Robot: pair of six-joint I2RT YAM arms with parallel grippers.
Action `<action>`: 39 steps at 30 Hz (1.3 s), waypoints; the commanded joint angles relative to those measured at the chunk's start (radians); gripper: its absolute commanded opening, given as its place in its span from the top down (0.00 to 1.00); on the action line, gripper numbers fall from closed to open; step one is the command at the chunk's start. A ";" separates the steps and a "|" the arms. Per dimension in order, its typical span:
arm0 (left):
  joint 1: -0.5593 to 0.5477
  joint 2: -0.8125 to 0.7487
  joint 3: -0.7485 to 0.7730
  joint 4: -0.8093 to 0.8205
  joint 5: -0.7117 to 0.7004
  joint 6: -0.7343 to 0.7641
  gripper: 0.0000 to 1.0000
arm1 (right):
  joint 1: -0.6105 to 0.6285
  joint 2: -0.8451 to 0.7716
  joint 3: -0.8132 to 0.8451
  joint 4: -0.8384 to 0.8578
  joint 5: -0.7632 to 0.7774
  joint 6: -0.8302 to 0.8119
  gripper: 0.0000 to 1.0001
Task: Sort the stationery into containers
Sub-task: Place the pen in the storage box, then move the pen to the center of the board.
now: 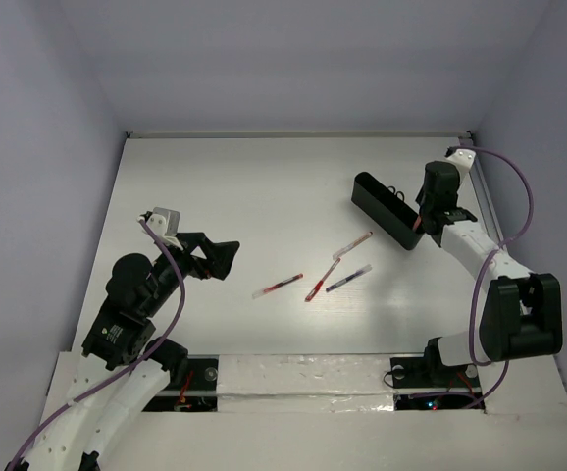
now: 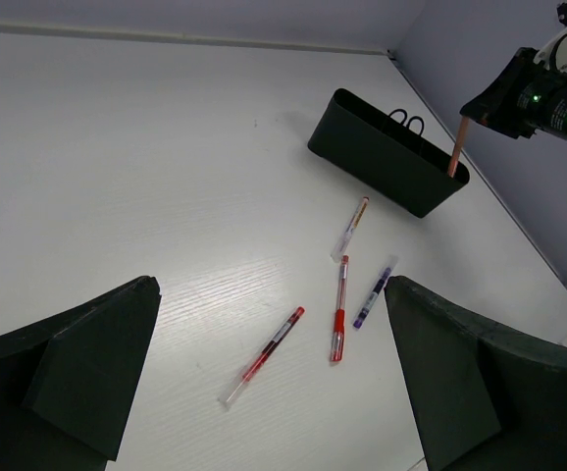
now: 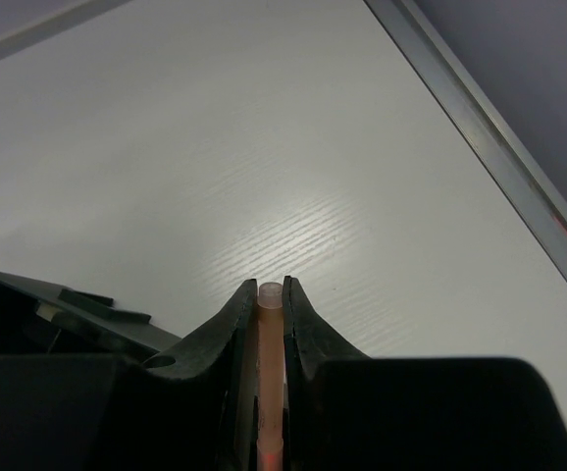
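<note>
A long black tray [image 1: 382, 209] lies at the right, also in the left wrist view [image 2: 382, 152], with black scissors handles [image 2: 408, 122] sticking out of it. My right gripper [image 1: 423, 222] is shut on a thin red pen [image 3: 271, 373] and holds it nearly upright over the tray's near end [image 2: 457, 147]. On the table lie a red pen [image 1: 278, 287], a second red pen [image 1: 322, 281], a blue-purple pen [image 1: 348, 279] and a clear-bodied red pen [image 1: 352, 245]. My left gripper [image 1: 220, 257] is open and empty, left of these pens [image 2: 272, 294]. No eraser shows.
A metal rail [image 1: 485, 206] runs along the table's right edge, close behind the right arm. Walls close in the table at the left, back and right. A taped strip [image 1: 303, 378] marks the near edge between the arm bases.
</note>
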 commanded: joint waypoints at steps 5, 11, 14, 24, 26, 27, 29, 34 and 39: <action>0.007 0.003 0.000 0.043 -0.003 0.008 0.01 | 0.002 -0.069 -0.046 0.115 -0.009 -0.014 0.98; 0.007 0.004 -0.002 0.043 -0.003 0.008 0.01 | 0.020 -0.123 -0.075 0.150 -0.028 -0.023 0.90; 0.007 0.001 0.000 0.043 -0.006 0.008 0.01 | 0.020 -0.143 -0.095 0.162 -0.051 -0.021 0.86; 0.007 0.003 0.000 0.043 -0.003 0.008 0.01 | 0.029 -0.166 -0.121 0.162 -0.083 -0.012 0.79; 0.007 0.004 -0.002 0.043 -0.004 0.010 0.01 | 0.029 -0.170 -0.125 0.162 -0.090 -0.012 0.77; 0.007 0.003 0.000 0.043 -0.003 0.008 0.01 | 0.029 -0.173 -0.125 0.162 -0.091 -0.011 0.73; 0.007 0.004 0.000 0.043 -0.003 0.010 0.01 | 0.029 -0.179 -0.123 0.159 -0.094 -0.015 0.71; 0.007 0.004 0.000 0.044 -0.001 0.010 0.01 | 0.029 -0.192 -0.121 0.156 -0.098 -0.018 0.67; 0.007 0.006 -0.002 0.043 -0.003 0.008 0.01 | 0.063 -0.224 -0.118 0.125 -0.124 -0.009 0.66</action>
